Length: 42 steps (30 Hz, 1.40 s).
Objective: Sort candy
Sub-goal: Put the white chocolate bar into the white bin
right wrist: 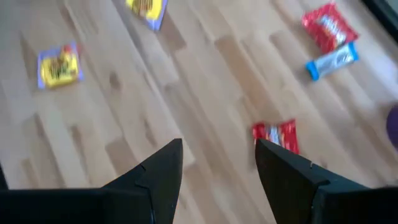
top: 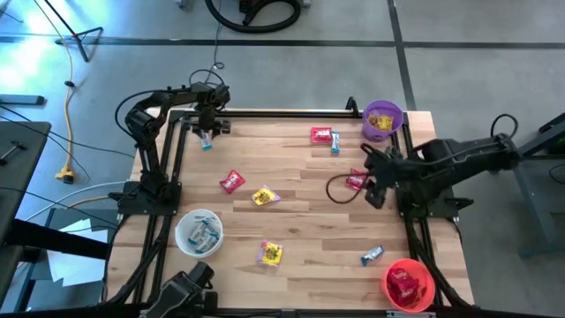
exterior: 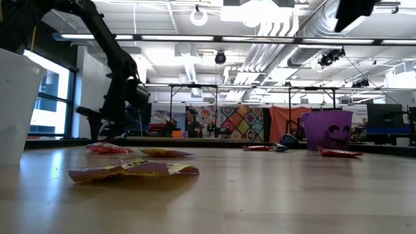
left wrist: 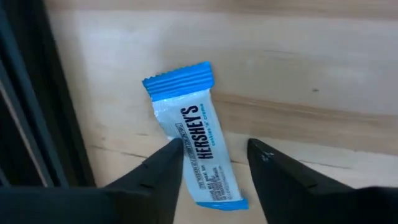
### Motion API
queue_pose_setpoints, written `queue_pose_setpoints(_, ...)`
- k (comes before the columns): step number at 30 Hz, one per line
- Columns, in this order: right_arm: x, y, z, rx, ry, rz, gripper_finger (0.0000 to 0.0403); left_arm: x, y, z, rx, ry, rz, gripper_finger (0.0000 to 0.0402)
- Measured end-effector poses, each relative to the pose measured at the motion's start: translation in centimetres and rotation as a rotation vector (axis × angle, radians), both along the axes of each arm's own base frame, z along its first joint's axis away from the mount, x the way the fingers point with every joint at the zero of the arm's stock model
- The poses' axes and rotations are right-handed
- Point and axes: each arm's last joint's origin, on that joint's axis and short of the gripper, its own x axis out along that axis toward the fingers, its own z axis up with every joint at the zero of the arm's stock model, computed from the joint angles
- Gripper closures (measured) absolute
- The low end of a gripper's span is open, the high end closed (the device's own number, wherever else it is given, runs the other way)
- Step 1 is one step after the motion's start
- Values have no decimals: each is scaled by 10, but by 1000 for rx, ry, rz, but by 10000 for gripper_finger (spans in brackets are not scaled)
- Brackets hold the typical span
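Candy lies scattered over the pale wooden slatted bench [top: 300,212] in the high view: red, yellow and blue-white foil sweets. The left hand [top: 206,134] sits at the far left corner over a small blue-and-white wrapped bar [top: 207,142]. The right hand [top: 372,181] hovers near the right edge beside a red wrapped sweet [top: 356,182]. A purple plastic bowl [top: 383,119] stands at the far right corner, a clear white bowl [top: 199,232] near the front left, and a red bowl [top: 408,284] at the front right, each already holding sweets.

Low view: a crumpled yellow wrapper [exterior: 133,169] lies close to the lens; behind the bench stretches a workshop with ceiling ducts, strip lights, a patterned hanging and a person far off.

Left wrist view: the left hand's dark fingers [left wrist: 163,168] stand partly open astride the lower end of the blue-and-white bar, one finger touching its edge, nothing yet gripped.

Right wrist view: the right hand is open and empty above the bench, the red sweet just beyond one fingertip.

Risk, as a judgement: the bar lies flat and slick, near the bench's dark frame rail [left wrist: 37,99]. Closing off-centre could squeeze it sideways or pinch only the crimped foil, so it slips on lifting. Fingers pressed too low may scrape the wood.
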Motion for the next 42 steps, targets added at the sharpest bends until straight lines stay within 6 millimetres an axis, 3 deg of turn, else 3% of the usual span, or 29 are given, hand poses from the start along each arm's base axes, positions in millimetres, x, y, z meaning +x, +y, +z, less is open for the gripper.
queue_pose_setpoints(12,9,-28,3,-62,-39,-38,206,48,-28,6,22,-67,-328,389)
queue_pose_setpoints(19,10,-32,4,-66,-47,-50,206,67,-49,28,71,-147,-455,401)
queue_pose_setpoints(26,10,-32,4,-66,-47,-49,206,83,-81,71,159,-298,-610,401)
queue_pose_setpoints(30,10,-32,4,-69,-46,-45,206,88,-112,105,206,-422,-718,401)
queue_pose_setpoints(34,11,-32,5,-72,-57,-38,206,85,-157,142,215,-560,-832,401)
queue_pose_setpoints(42,13,-32,6,-89,-71,-8,206,47,-261,192,90,-691,-895,401)
